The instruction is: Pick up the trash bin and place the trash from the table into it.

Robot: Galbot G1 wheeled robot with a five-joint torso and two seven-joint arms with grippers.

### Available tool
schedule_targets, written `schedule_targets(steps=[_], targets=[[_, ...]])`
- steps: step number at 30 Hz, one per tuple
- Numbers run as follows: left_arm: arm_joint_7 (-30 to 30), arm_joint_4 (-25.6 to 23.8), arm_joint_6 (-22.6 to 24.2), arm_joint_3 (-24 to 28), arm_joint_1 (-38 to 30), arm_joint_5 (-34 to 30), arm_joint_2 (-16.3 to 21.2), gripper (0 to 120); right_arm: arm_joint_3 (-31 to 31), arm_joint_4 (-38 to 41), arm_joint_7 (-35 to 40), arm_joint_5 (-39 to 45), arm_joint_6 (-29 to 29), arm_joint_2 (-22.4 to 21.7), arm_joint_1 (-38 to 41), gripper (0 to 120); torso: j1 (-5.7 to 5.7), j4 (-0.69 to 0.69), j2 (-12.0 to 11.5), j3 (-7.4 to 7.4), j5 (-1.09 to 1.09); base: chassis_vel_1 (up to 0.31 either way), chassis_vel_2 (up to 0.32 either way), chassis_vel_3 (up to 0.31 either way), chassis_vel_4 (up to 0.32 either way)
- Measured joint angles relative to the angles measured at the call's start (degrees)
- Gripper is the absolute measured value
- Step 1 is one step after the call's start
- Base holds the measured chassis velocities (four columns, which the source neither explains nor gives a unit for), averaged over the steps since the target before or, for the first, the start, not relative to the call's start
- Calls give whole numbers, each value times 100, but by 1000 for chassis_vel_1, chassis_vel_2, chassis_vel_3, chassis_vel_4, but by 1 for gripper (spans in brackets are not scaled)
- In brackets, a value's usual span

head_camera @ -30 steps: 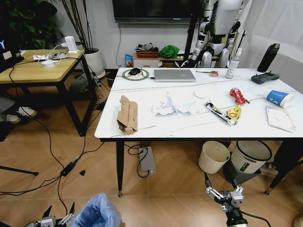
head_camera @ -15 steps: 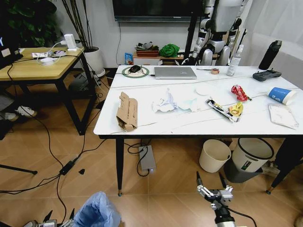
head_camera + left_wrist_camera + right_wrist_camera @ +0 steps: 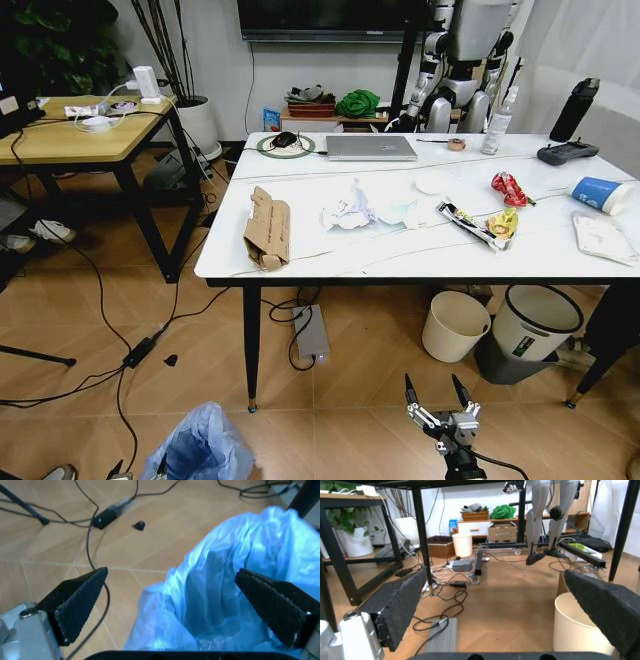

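left claw [image 3: 175, 607] low over the floor, fingers spread wide either side of the near rim of the crinkly light-blue plastic-bag-lined trash bin [image 3: 200, 447], not gripping. right claw [image 3: 438, 400] low by the floor under the white marble-look tabletop [image 3: 400, 262], prongs apart, empty. torn brown cardboard [image 3: 267, 229] and crumpled white paper [image 3: 349, 210] lie on the tabletop.

Wooden floor [image 3: 360, 410], light wooden desk [image 3: 70, 140], white wall [image 3: 215, 70]

Tabletop [image 3: 400, 262]: torn cardboard [image 3: 267, 229], crumpled paper [image 3: 348, 210], wrappers [image 3: 487, 225], paper cup [image 3: 603, 193], laptop [image 3: 371, 148]. Floor: blue-bagged trash bin [image 3: 199, 447] near my left; my right gripper [image 3: 436, 396] spread, low, below the tabletop.
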Motion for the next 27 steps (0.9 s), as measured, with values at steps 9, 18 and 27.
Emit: schedule_targets(steps=[9, 18, 27], targets=[[74, 203, -65, -32, -103, 32, 29, 100, -8, -12, 2, -13, 39, 0, -27, 100, -98, 0, -236, -138, 0, 0, 0, 0, 0], [225, 123, -258, -140, -6, 96, 133, 100, -2, 21, 4, -13, 44, 0, -46, 100, -184, 0, -456, -272, 0, 0, 0, 0, 0], [283, 88, -348, -164, 36, 91, 139, 100, -11, 57, 4, -26, 56, 0, -80, 100, -269, 0, -659, -391, 0, 0, 0, 0, 0]])
